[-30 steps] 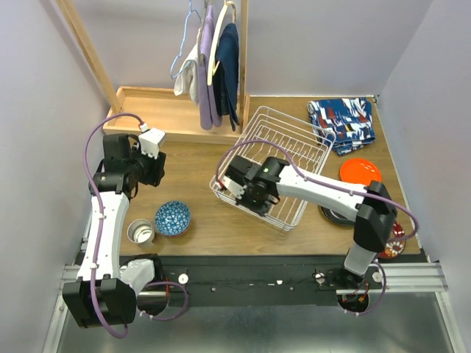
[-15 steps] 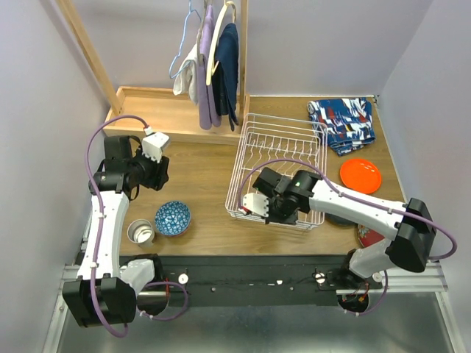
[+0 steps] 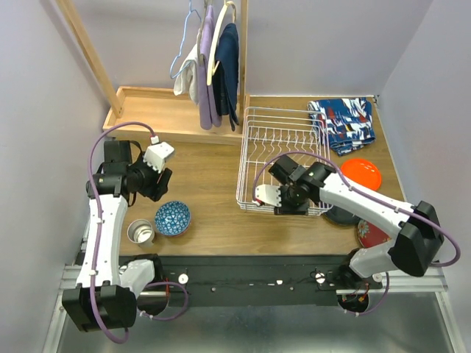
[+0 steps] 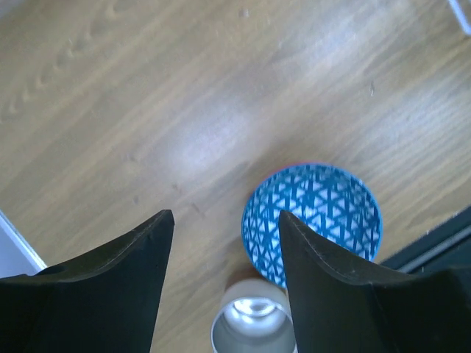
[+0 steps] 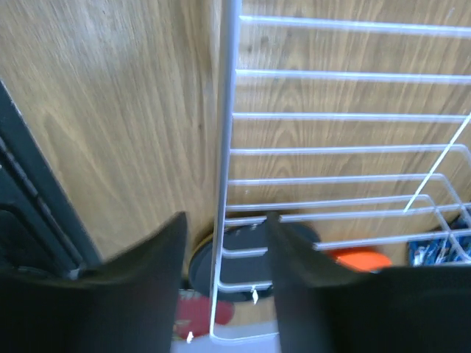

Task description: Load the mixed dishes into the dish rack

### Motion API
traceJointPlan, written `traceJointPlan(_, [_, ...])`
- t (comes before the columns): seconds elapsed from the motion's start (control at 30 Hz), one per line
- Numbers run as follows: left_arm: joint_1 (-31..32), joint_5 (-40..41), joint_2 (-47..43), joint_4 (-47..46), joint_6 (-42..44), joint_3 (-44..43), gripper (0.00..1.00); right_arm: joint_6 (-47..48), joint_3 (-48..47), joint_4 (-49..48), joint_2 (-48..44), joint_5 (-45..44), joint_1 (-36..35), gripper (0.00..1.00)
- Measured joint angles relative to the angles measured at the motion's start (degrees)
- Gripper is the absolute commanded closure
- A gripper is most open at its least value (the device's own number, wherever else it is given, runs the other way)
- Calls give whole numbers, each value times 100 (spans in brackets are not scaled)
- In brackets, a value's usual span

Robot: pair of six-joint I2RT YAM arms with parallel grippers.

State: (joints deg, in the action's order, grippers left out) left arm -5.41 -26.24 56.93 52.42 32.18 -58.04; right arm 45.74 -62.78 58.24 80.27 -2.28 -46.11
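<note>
The dish rack (image 3: 242, 169), a white wire basket, sits square in the middle of the table with no dish in it. My right gripper (image 3: 280, 204) is at its near rim and stands open; in the right wrist view the rack's rim wire (image 5: 221, 110) runs between the spread jaws of the gripper (image 5: 224, 217). My left gripper (image 3: 158, 190) hangs open above the wood, left of the blue-patterned bowl (image 3: 173, 218) (image 4: 313, 213). The cup (image 3: 140, 232) (image 4: 250, 327) stands beside that bowl. Right of the rack lie an orange plate (image 3: 360, 174), a black plate (image 3: 342, 215) (image 5: 257, 250) and a dark red plate (image 3: 372, 234).
A blue-red patterned cloth (image 3: 341, 123) lies at the back right corner. At the back left a shallow wooden tray (image 3: 154, 114) stands with clothes on hangers (image 3: 213, 66) above it. The black front rail (image 3: 250, 278) borders the table's near edge.
The rack has swung from a tilted stance to square and shifted right. My right gripper, shut on its rim before, has opened. The left gripper has opened wider and edged towards the blue bowl.
</note>
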Motion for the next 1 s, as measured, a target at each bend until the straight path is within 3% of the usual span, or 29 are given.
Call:
traceJointPlan(0.17, [0, 664, 201, 946, 439, -348, 34, -210, -804, 315, 380, -136, 4, 20])
traceJointPlan(0.2, [0, 778, 195, 1080, 507, -369, 35, -291, -1115, 356, 420, -129, 4, 1])
traceJointPlan(0.33, [-7, 1427, 44, 1821, 1010, -240, 40, -796, -2175, 299, 302, -20, 7, 0])
traceJointPlan(0.43, [-11, 1746, -122, 2050, 1309, 133, 41, -1213, -2433, 264, 131, 31, 7, 0])
traceJointPlan(0.63, [-11, 2133, -367, 2347, 1624, 964, 41, -1641, -2315, 129, -11, 48, 7, 0])
traceJointPlan(1.0, [-11, 2079, -264, 2420, 1668, 935, 35, -1727, -2111, 107, -11, 50, 7, 0])
